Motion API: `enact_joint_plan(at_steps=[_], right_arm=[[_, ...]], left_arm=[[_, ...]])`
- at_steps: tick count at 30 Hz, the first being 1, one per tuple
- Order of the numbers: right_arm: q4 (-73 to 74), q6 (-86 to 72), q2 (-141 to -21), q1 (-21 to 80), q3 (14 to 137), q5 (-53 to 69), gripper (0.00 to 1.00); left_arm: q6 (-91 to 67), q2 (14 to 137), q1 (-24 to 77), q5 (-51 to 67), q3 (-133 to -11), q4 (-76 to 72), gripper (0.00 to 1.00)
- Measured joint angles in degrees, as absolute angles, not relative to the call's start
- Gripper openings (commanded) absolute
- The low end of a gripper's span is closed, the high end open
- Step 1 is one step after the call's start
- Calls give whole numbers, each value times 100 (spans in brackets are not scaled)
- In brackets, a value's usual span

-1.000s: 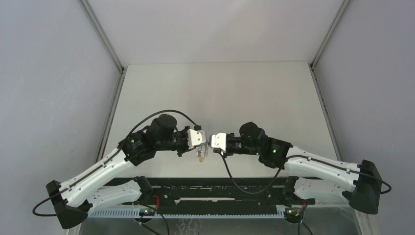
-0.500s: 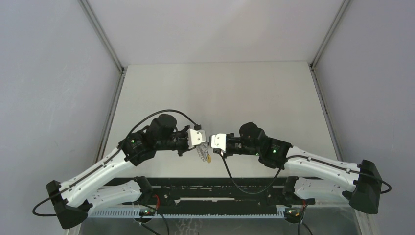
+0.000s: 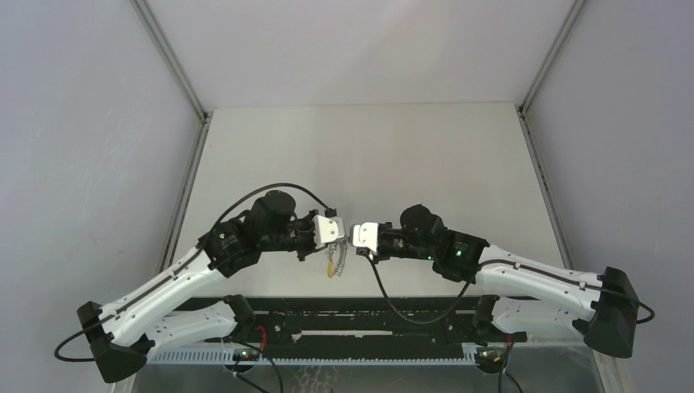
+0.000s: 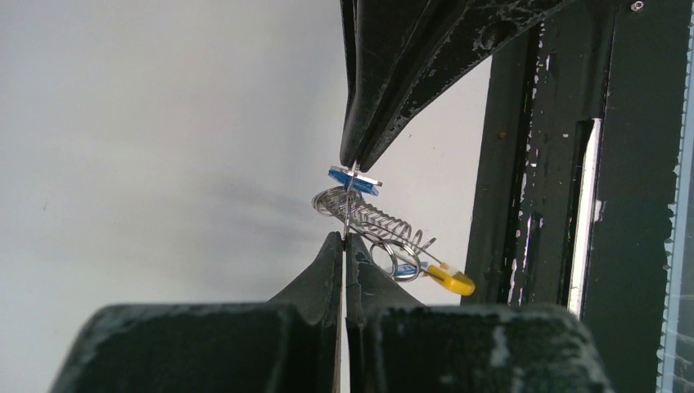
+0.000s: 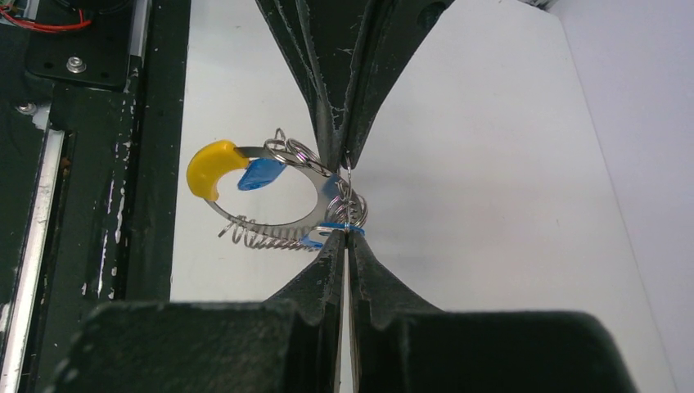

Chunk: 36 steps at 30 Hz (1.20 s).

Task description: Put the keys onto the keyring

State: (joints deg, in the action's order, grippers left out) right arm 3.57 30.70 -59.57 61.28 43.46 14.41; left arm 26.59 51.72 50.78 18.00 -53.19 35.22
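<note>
Seemingly light, springy, slippery keyring (image 5: 209, 172) clenched at its wire by left fingers (image 4: 319, 270); right fingers (image 5: 315, 270) clench its wire too (image 4: 353, 178).

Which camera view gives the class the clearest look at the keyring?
The right wrist view: the keyring faces the camera, so its whole loop and yellow section show. The left wrist view shows it nearly edge-on, the loop flattened into a slanted line. The top view shows only a small hanging coil and the yellow section.
</note>
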Motion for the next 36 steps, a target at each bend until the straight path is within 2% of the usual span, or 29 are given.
enact_joint_plan(at_steps=[36], right_arm=[[327,3006,-5957,6149,4346,1463,0]], left_arm=[[2663,5218,5078,1621,-5319,3522,0]])
